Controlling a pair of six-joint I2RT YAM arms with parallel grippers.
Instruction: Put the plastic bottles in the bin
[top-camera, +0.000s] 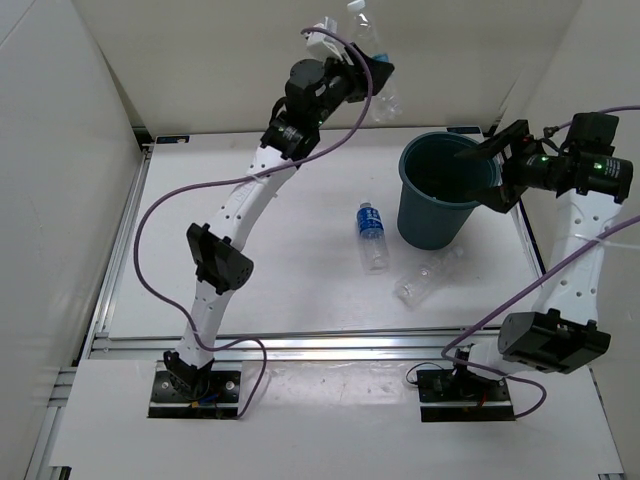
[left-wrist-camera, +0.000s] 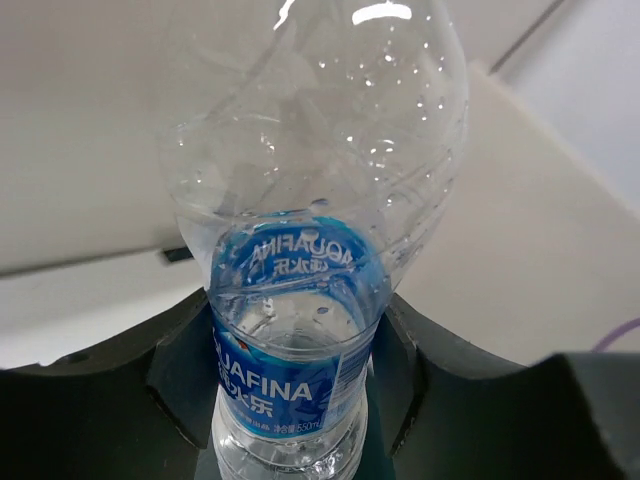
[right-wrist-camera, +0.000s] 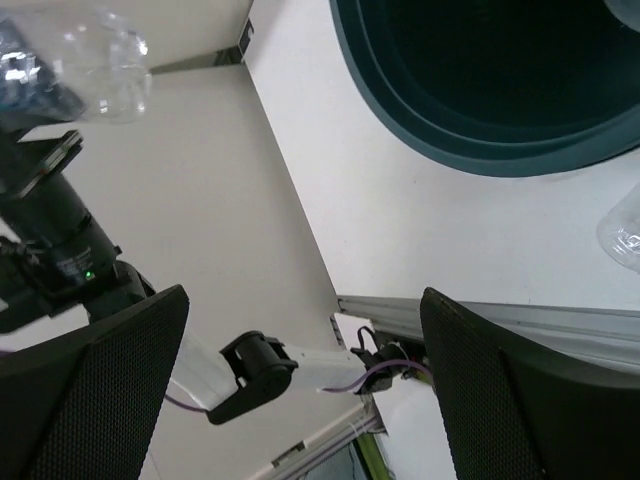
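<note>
My left gripper (top-camera: 372, 70) is raised high at the back of the table and shut on a clear plastic bottle (top-camera: 378, 62) with a blue label. In the left wrist view that bottle (left-wrist-camera: 300, 220) fills the frame, pinched at its label between the black fingers (left-wrist-camera: 170, 370). The dark teal bin (top-camera: 440, 195) stands upright at right centre. My right gripper (top-camera: 492, 170) hovers open by the bin's right rim, holding nothing. A second blue-labelled bottle (top-camera: 371, 236) and an unlabelled clear bottle (top-camera: 428, 278) lie on the table near the bin.
White walls enclose the table on the left, back and right. A metal rail (top-camera: 330, 345) runs along the front edge. In the right wrist view the bin's rim (right-wrist-camera: 480, 150) sits above the open fingers (right-wrist-camera: 520, 390), with the left arm beyond.
</note>
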